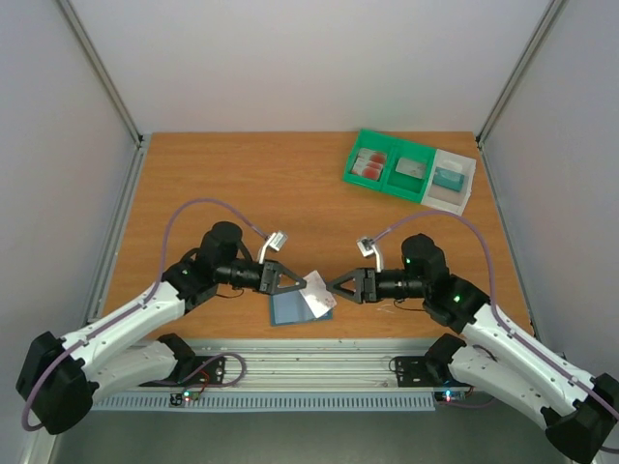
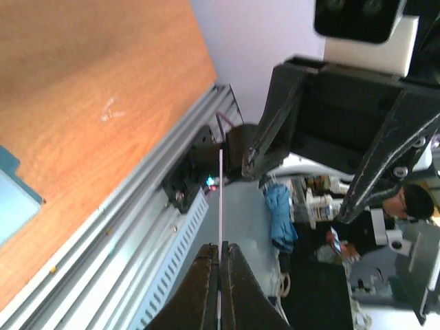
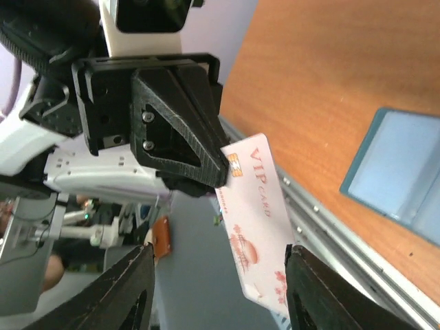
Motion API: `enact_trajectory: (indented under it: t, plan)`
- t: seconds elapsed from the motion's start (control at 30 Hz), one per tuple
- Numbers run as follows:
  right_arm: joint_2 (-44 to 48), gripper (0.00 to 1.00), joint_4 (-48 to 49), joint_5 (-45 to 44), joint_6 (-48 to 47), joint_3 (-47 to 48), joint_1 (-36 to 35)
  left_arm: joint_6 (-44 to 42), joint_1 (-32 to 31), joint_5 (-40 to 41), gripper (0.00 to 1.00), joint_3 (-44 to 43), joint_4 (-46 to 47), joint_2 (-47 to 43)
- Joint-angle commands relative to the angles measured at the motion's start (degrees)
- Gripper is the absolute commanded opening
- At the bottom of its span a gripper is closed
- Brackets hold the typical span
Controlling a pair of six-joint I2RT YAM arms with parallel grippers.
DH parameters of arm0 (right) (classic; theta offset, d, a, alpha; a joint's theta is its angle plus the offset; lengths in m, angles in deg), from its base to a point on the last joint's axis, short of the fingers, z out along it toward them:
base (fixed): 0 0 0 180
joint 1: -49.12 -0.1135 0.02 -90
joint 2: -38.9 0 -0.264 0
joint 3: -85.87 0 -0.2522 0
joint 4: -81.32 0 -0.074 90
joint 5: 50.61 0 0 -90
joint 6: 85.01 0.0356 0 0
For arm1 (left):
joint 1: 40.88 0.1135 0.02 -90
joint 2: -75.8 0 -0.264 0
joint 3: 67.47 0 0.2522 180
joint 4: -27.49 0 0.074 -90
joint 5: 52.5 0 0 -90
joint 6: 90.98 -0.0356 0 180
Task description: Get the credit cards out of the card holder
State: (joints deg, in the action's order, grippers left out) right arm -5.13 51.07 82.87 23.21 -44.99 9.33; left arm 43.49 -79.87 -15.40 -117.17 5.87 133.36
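A pale pink credit card [image 3: 258,220] printed "VIP CARD" hangs in the air over the table's near edge. My left gripper [image 1: 302,282] is shut on its chip corner. In the left wrist view the credit card [image 2: 220,199] shows edge-on, rising from between the closed fingers [image 2: 206,282]. My right gripper [image 3: 220,251] faces the left one and stands open, both its fingers [image 3: 130,289] on the same side of the card, apart from it. The blue-grey card holder [image 1: 288,309] lies open and flat on the table below both grippers, and also shows in the right wrist view [image 3: 399,179].
A green two-compartment tray [image 1: 387,184] at the back right holds red cards [image 1: 370,164] and a grey piece [image 1: 411,167]. Beside it a white tray [image 1: 464,188] holds a teal piece [image 1: 448,177]. The metal rail [image 1: 309,362] runs along the near edge.
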Motion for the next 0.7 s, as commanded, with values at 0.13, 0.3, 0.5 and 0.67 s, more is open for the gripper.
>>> enact_trajectory:
  t: [0.13,0.3,0.5,0.67]
  plan:
    - [5.65,0.62,7.91,-11.61,15.89,-3.91,0.12,10.91,-0.18,15.11,0.0,1.31,14.69,-3.91]
    - [6.51,0.63,11.23,-14.71,19.44,-4.5,-0.05,13.52,-0.19,23.26,0.01,1.74,17.35,-6.68]
    - [2.98,0.52,17.64,-15.5,22.71,-4.01,-1.05,18.31,-0.14,27.1,0.0,2.57,22.15,-7.37]
    - [0.19,0.38,20.91,-15.86,23.43,-3.04,-1.52,20.32,-0.19,27.16,0.0,2.71,24.57,-6.41]
